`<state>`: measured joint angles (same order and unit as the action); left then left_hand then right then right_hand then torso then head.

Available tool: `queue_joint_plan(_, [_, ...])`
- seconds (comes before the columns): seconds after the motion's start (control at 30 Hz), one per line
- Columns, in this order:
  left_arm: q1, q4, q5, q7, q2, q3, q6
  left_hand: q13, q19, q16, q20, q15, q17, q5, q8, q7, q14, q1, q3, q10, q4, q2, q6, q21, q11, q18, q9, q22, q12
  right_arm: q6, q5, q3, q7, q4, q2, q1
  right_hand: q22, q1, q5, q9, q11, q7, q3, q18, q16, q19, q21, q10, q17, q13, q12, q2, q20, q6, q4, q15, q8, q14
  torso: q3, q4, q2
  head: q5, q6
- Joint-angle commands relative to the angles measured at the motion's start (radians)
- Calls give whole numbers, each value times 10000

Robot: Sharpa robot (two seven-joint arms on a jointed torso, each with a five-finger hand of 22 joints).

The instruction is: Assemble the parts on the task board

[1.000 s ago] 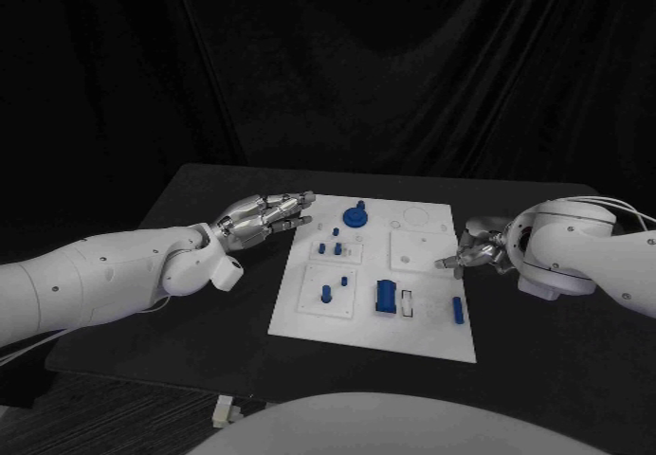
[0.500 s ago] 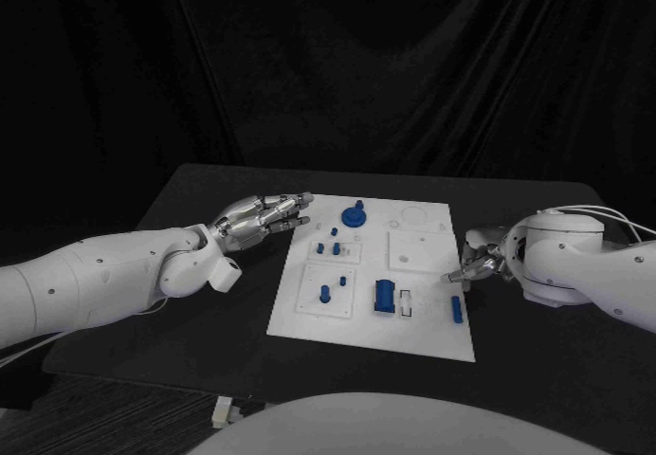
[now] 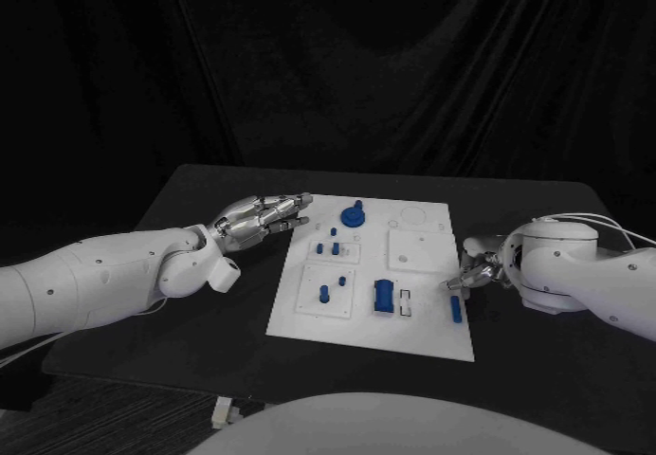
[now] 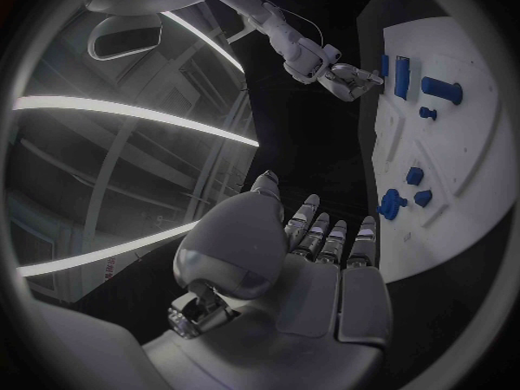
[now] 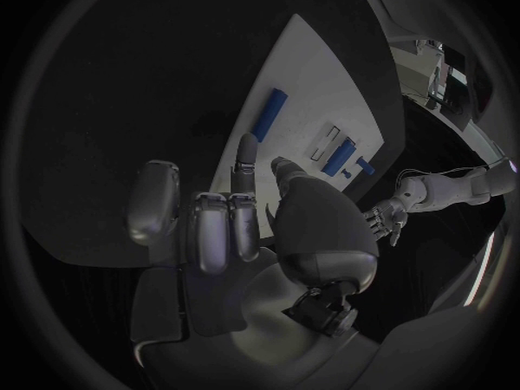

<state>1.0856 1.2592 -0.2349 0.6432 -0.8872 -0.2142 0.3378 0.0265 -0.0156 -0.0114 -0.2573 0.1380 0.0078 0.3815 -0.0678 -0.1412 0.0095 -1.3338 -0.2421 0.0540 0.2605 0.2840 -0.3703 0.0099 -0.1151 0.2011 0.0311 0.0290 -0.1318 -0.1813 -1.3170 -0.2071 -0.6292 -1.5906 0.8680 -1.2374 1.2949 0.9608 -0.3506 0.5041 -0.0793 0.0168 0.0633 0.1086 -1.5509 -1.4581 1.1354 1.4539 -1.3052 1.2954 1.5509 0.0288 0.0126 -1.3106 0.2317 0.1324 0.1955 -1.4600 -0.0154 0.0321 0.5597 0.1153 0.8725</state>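
The white task board [image 3: 367,332] lies in the middle of the black table. On its near right part lies a blue rod [image 3: 455,308], with a blue block [image 3: 386,296] to its left. A round blue part with a knob [image 3: 355,216] stands at the far edge, and small blue pegs [image 3: 328,248] stand below it. My right hand [image 3: 480,268] hovers at the board's right edge just beyond the rod [image 5: 271,111], one finger and the thumb reaching toward it, holding nothing. My left hand [image 3: 262,218] floats off the board's far left corner, fingers stretched out and empty.
The black table [image 3: 191,313] runs wide on both sides of the board, with its front edge close in front of the board's near side. A black curtain hangs behind the table. In the left wrist view the board [image 4: 477,173] and my right hand [image 4: 349,74] lie ahead of the left hand [image 4: 315,260].
My right hand has slid along the board's right edge toward the robot, ending close to the blue rod. The left hand has stayed where it was.
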Motion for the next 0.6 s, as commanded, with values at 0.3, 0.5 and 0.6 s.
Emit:
queue_joint_plan(0.3, [-18, 11, 53, 74, -4, 7, 136, 14, -59, -14, -4, 32, -8, 201, -141, -4, 54, -99, 361, -16, -16, 16, -130, 79, -74, -207, 154, 130, -257, -114, 88, 4, -179, 59, -19, 162, 1669, 230, -94, -76, 55, -129, -168, -266, -199, -10, -104, 1169, -2656, 2754, 199, -164, 6, 367, -76, -68, -271, -1108, 2, 3, -4, 22, 2])
queue_joint_plan(0.5, [-18, 14, 53, 62, -2, 7, 144, 16, -59, -19, -3, 30, -6, 201, -151, -19, 58, -105, 368, -7, -18, 15, -155, 79, -91, -204, 157, 131, -270, -244, 121, 4, -183, 76, -8, 215, 1641, 317, -218, -151, 104, -183, -178, -248, -199, 28, -212, 1169, -2656, 2754, 199, -161, -27, 504, -125, -108, -380, -1108, 0, 7, -2, 30, 2])
queue_joint_plan(0.6, [-19, 13, 53, 55, 1, 7, 148, 16, -59, -19, -3, 30, -6, 201, -151, -19, 58, -105, 368, -7, -18, 15, -155, 79, -91, -204, 157, 131, -270, -328, 126, 3, -184, 86, -1, 232, 1611, 376, -375, -227, 154, -246, -189, -229, -199, 65, -329, 1169, -2656, 2754, 199, -156, -60, 664, -162, -146, -497, -1108, -1, 11, 0, 36, 2])
